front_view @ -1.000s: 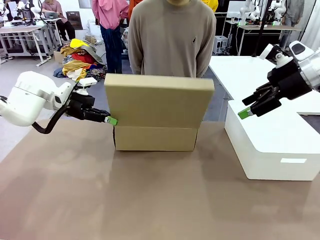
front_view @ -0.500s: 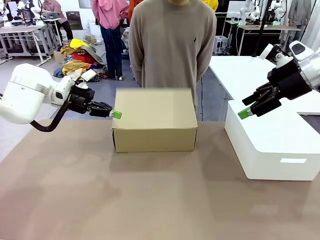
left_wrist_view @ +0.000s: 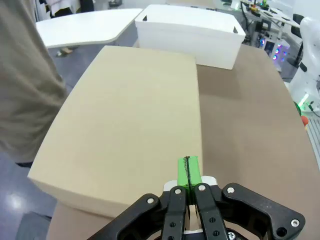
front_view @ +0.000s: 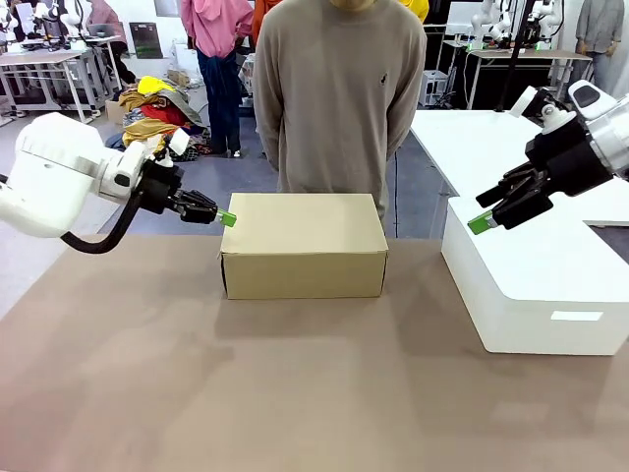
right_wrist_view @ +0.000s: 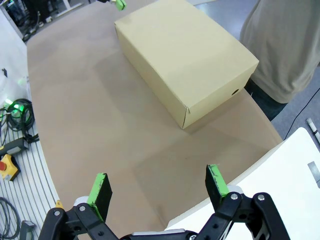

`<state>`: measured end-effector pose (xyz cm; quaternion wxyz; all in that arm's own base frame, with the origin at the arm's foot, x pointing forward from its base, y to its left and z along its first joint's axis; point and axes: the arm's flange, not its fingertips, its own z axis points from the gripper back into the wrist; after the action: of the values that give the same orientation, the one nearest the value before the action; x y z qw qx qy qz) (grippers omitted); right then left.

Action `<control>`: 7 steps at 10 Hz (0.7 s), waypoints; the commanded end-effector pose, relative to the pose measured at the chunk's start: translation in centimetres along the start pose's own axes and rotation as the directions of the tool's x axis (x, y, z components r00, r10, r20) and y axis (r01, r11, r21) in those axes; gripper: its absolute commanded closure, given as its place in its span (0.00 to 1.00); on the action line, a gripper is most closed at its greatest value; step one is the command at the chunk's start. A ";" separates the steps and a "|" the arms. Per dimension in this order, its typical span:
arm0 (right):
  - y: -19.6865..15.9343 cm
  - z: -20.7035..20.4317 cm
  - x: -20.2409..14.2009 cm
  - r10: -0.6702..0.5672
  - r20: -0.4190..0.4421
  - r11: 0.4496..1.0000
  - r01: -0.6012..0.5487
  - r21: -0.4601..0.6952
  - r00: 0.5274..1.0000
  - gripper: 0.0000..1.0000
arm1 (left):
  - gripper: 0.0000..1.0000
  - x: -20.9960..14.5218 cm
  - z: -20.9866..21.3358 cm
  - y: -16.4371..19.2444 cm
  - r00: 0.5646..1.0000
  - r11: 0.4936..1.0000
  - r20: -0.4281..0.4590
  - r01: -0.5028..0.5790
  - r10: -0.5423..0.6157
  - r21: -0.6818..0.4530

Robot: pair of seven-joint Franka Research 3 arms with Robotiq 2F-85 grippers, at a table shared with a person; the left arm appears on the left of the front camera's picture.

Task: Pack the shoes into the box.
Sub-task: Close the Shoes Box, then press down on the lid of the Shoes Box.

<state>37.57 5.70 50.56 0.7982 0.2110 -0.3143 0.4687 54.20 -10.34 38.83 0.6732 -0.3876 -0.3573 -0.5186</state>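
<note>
The tan cardboard box (front_view: 303, 246) stands at the far middle of the table with its lid down flat; the shoes are hidden. My left gripper (front_view: 227, 218) is shut with nothing in it, its green tips just off the box's upper left edge. In the left wrist view, the closed pads (left_wrist_view: 188, 171) hover over the near rim of the lid (left_wrist_view: 130, 115). My right gripper (front_view: 479, 223) hangs open and empty off to the right, well away from the box. The right wrist view looks down past its spread fingers (right_wrist_view: 157, 182) at the box (right_wrist_view: 185, 60).
A large white block-shaped box (front_view: 536, 285) sits at the table's right, under the right gripper. A person in a beige sweater (front_view: 339, 88) stands right behind the cardboard box. The brown table (front_view: 295, 393) is bare in front.
The lid, standing upright a second ago, has dropped flat onto the box. My left gripper moved farther back along the box's left edge. The right arm stayed put.
</note>
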 end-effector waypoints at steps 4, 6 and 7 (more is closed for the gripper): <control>-0.4 -0.2 0.1 0.024 0.034 1.000 -0.024 0.008 0.999 0.00 | 1.00 0.0 -0.4 -0.1 1.000 1.000 0.002 0.026 -0.025 -0.008; -0.4 -0.2 0.1 0.024 0.034 1.000 -0.024 0.008 0.999 0.00 | 1.00 0.0 -0.4 -0.1 1.000 1.000 0.002 0.026 -0.025 -0.008; -0.4 -0.2 0.1 0.024 0.034 1.000 -0.024 0.008 0.999 0.00 | 1.00 0.0 -0.4 -0.1 1.000 1.000 0.002 0.026 -0.025 -0.008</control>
<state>37.57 5.70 50.56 0.7982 0.2110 -0.3143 0.4686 54.15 -10.74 38.77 0.6704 -0.3885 -0.3562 -0.5223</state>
